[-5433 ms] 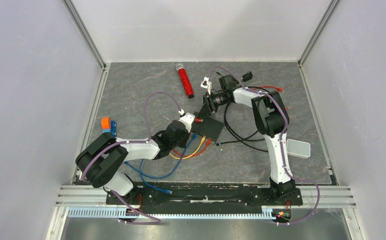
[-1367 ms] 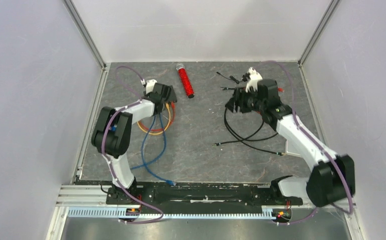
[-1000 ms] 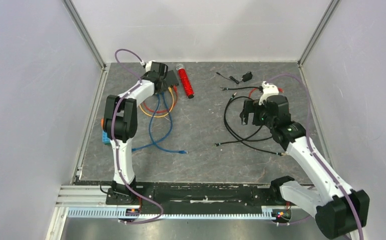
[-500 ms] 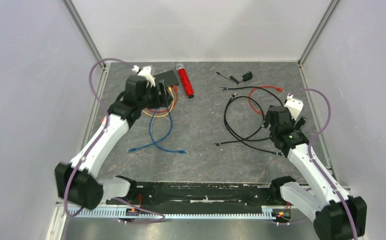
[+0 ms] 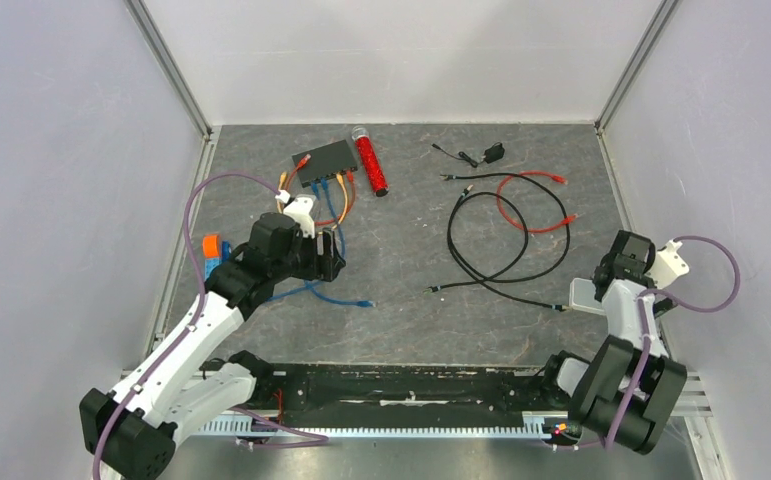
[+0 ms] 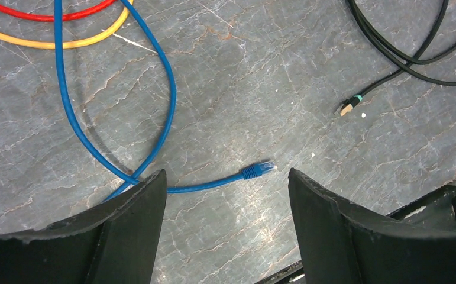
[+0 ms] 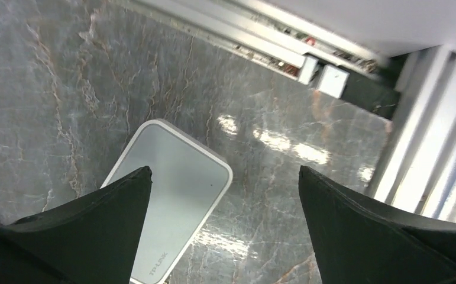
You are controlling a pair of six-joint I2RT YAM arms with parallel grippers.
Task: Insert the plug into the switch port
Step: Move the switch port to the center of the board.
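Note:
The black switch box lies flat at the far left of the mat. Red, orange and blue cables run out of the switch port row on its near edge. A loose blue plug lies on the mat at the end of a blue cable. My left gripper hangs open above the mat, the blue plug just beyond its tips, nothing between its fingers. My right gripper stands open and empty at the right edge.
A red glitter tube lies beside the switch. Black cables and a thin red cable loop at the centre right; one black plug lies free. A white TP-LINK box sits under the right gripper. An orange-blue item lies left.
The left arm has risen, its jaws opened, leaving the switch beside the red tube. The right arm has swung back to the right edge over the white box.

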